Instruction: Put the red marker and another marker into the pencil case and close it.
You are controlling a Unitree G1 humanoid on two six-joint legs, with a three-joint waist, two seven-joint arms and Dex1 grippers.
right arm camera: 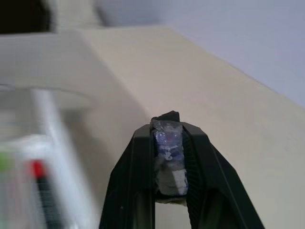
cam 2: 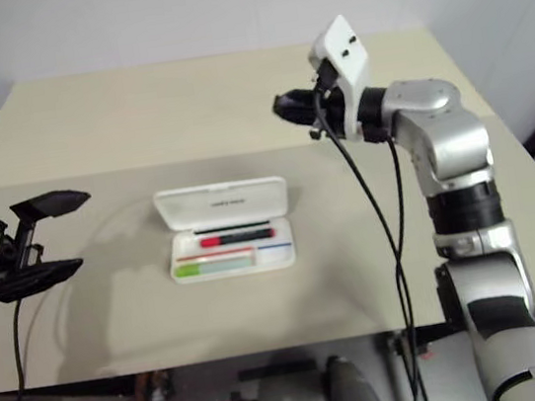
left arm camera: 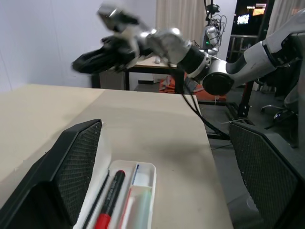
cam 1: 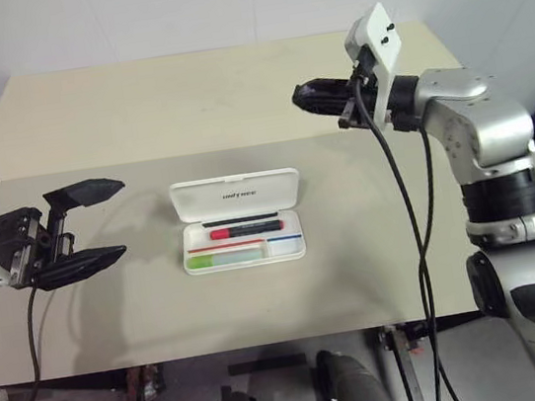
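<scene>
The pencil case (cam 1: 239, 220) lies open near the middle of the beige tabletop (cam 1: 184, 102), its lid standing up along the far side, the small dark print on it facing the robot. Both markers are already inside the tray. The red marker (cam 1: 245, 231) lies lengthwise in the half nearer the lid, its red part toward the robot's left and its black part toward the right. The pale green marker (cam 1: 226, 258) lies lengthwise in the front half of the tray, parallel to the red one and just beside it, toward the left end. A thin red-and-blue line runs along the tray between them.

The left pincer (cam 1: 92, 225) hangs to the left of the case, above the tabletop and apart from it, pointing across toward the case. Its 2 black fingers are spread wide, one above the other, with nothing between them. From the left wrist view the near end of the tray and both markers sit between those spread fingers (left arm camera: 78, 167).

The right pincer (cam 1: 311, 97) is raised well above the tabletop, beyond and to the right of the case, pointing level toward the left. Its fingers (right arm camera: 138, 181) are clenched together and carry neither marker; a small pale scrap of something shows wedged between them in the right wrist view, though I cannot tell what it is.
</scene>
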